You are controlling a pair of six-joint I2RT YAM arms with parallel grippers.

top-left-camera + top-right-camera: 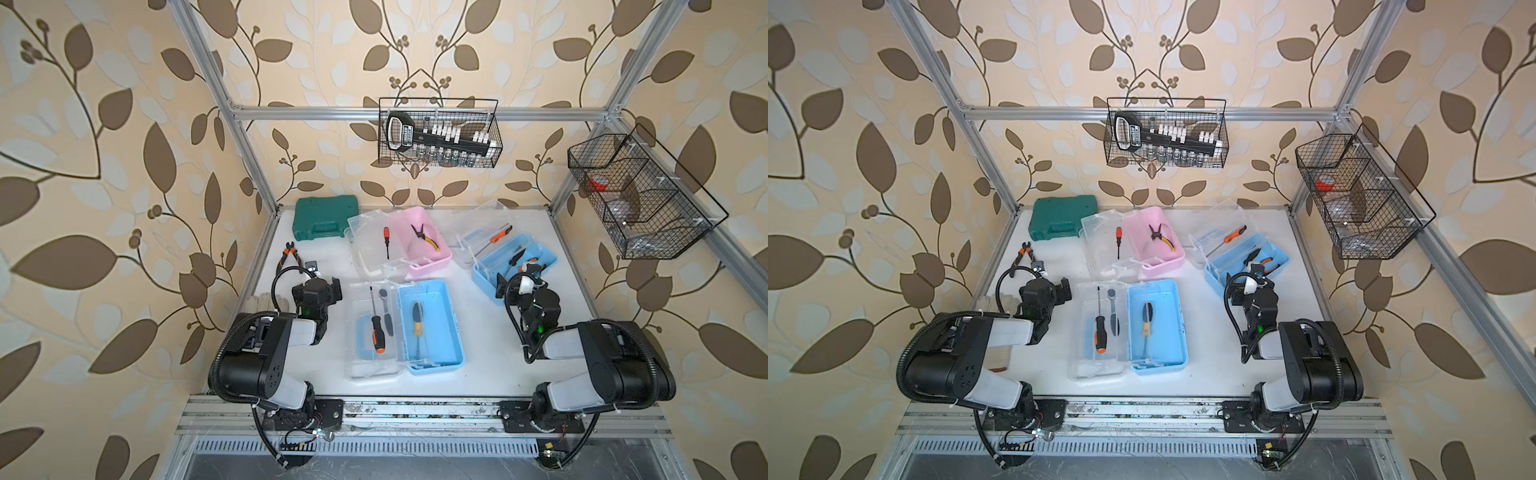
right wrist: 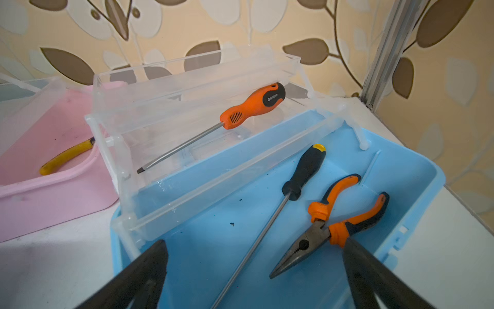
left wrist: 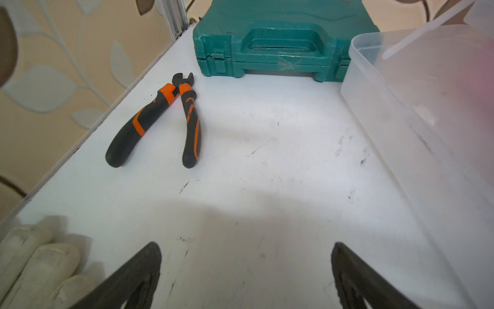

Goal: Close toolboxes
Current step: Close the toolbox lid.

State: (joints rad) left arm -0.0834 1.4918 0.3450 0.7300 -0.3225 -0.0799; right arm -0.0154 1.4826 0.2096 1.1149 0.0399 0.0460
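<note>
- Right gripper (image 2: 254, 242): wide open, empty, over the right blue toolbox (image 2: 417, 174), lid up.
- Left gripper (image 3: 246, 244): open, empty, above the table (image 3: 267, 147).
- Pink toolbox (image 1: 434, 264), rear centre, and front blue toolbox (image 1: 438, 332): lids open.

The left arm (image 1: 266, 345) and the right arm (image 1: 602, 353) are both bent at the elbow with forearms reaching forward, and the left gripper (image 3: 246, 246) and the right gripper (image 2: 255, 242) each hold their jaws spread wide, gripping nothing.
</note>
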